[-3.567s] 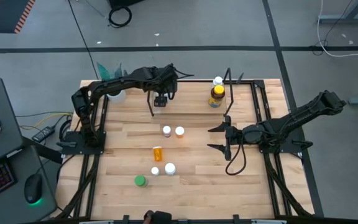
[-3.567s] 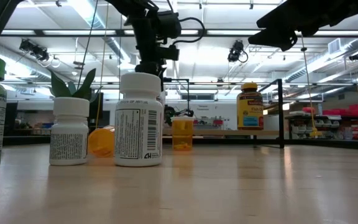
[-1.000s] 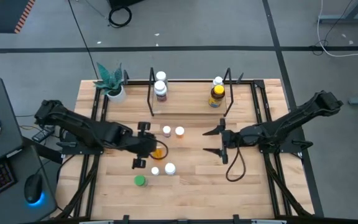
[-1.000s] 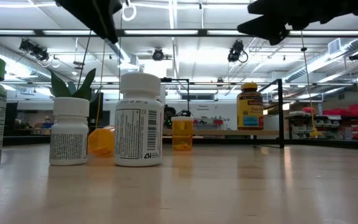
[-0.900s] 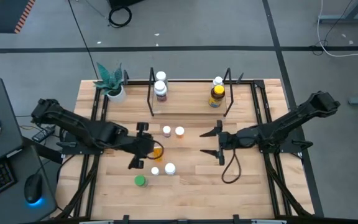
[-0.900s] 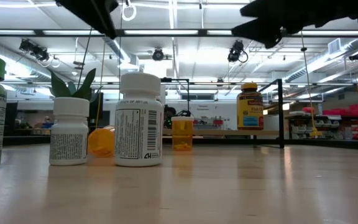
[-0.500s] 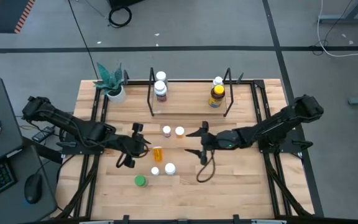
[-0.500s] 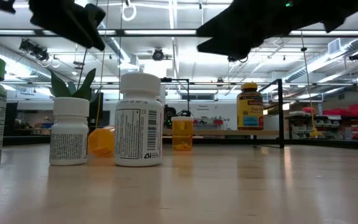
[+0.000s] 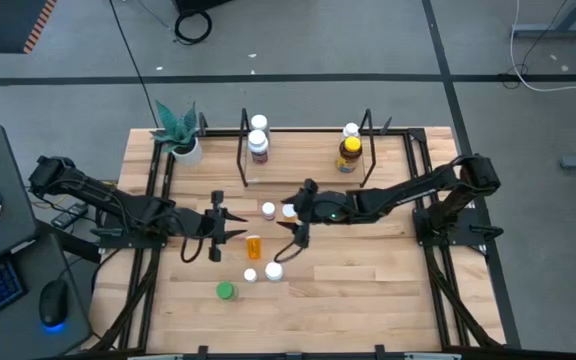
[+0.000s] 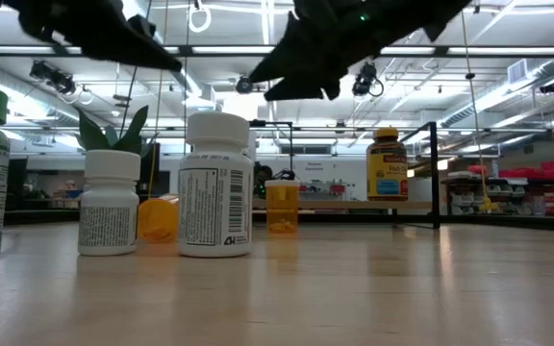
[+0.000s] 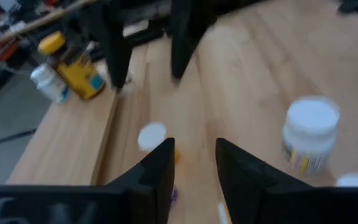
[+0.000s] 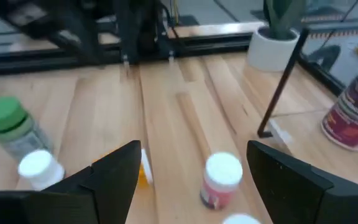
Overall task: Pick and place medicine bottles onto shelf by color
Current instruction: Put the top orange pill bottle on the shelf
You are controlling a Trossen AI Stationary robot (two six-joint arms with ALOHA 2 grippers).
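Observation:
Several medicine bottles stand on the table: two white-capped (image 9: 268, 210) (image 9: 289, 211), an orange one (image 9: 255, 246), two more white-capped (image 9: 249, 275) (image 9: 273, 270) and a green-capped one (image 9: 226, 291). The shelf (image 9: 303, 178) holds two white-capped bottles (image 9: 258, 145) at its left end, and an amber bottle (image 9: 348, 152) and a white one (image 9: 350, 130) at its right end. My right gripper (image 9: 286, 215) hangs open above the pair of white-capped bottles, with a red-labelled one (image 12: 222, 180) ahead between its fingers. My left gripper (image 9: 230, 230) is open with a narrow gap, left of the orange bottle, and holds nothing.
A white pot with a green plant (image 9: 180, 135) stands at the far left corner. Black rails (image 9: 160, 180) (image 9: 420, 170) run along both table sides. Bare wood lies at the near right (image 9: 368, 280). Both grippers hang well above the bottles in the low view (image 10: 344, 38).
My right gripper has swept toward the table's left edge, from right of the bottles to above the two white-capped ones, staying open. My left gripper has drawn back from above the shelf's left end to the left of the orange bottle. No bottle has moved.

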